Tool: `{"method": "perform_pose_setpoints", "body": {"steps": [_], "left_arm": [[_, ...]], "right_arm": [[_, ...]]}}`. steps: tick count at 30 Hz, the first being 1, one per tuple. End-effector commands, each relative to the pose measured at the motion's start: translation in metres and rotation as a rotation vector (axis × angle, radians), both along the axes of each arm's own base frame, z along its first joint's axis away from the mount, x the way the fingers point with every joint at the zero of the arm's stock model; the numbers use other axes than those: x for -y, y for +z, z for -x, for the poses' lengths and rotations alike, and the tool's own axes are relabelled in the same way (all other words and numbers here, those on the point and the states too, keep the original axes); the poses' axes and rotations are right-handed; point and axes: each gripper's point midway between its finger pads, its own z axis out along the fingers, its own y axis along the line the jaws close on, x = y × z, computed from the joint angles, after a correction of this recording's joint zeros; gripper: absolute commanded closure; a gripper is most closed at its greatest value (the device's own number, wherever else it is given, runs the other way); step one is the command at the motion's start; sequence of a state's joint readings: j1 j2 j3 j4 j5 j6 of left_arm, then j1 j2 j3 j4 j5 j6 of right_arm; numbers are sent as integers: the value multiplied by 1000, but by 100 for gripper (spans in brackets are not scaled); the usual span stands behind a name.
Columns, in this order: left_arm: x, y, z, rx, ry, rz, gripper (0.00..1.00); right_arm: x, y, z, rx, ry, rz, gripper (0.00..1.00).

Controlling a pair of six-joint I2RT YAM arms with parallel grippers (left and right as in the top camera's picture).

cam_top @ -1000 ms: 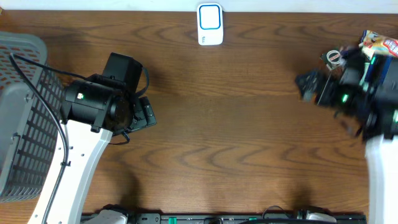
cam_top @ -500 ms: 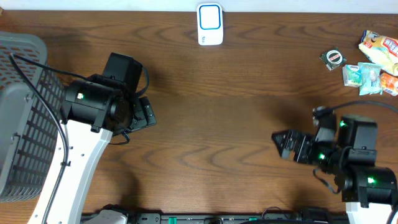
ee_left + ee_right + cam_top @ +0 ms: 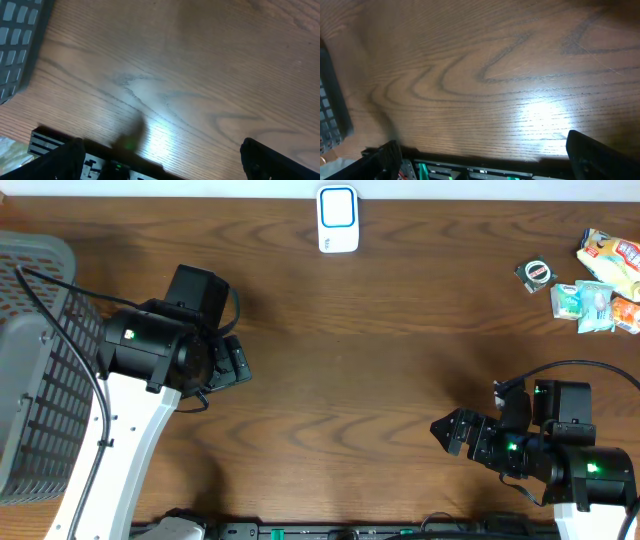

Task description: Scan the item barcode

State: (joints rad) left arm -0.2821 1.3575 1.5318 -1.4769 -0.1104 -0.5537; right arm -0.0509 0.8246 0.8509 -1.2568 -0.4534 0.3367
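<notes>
White scanner [image 3: 338,218]: one; perhaps four packets [image 3: 585,298]; left claw [image 3: 235,365], right claw [image 3: 447,432] gaping.

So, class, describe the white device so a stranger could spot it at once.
Look along the far edge of the wooden table, near its middle. The small device lies there alone: white with a blue-framed face, unlike the colourful packets in the right corner.
</notes>
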Motion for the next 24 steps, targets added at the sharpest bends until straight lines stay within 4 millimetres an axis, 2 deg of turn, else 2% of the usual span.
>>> {"method": "perform_pose_setpoints", "body": {"steps": [1,10,16,19,24], "left_arm": [[-2,2,0,9,14,2,2],[-2,2,0,9,14,2,3],[-2,2,0,8,14,1,3],[-2,2,0,9,14,2,2],[-2,2,0,9,14,2,2]], "right_arm": [[1,-2,1,-9,-10,9,1],[2,-6,-2,10,-11,20,1],[0,-24,-7,134,7,15,1],[-12,-20,-19,315,111,-13,1],[-27,13,-42,676,246,-14,1]]}}
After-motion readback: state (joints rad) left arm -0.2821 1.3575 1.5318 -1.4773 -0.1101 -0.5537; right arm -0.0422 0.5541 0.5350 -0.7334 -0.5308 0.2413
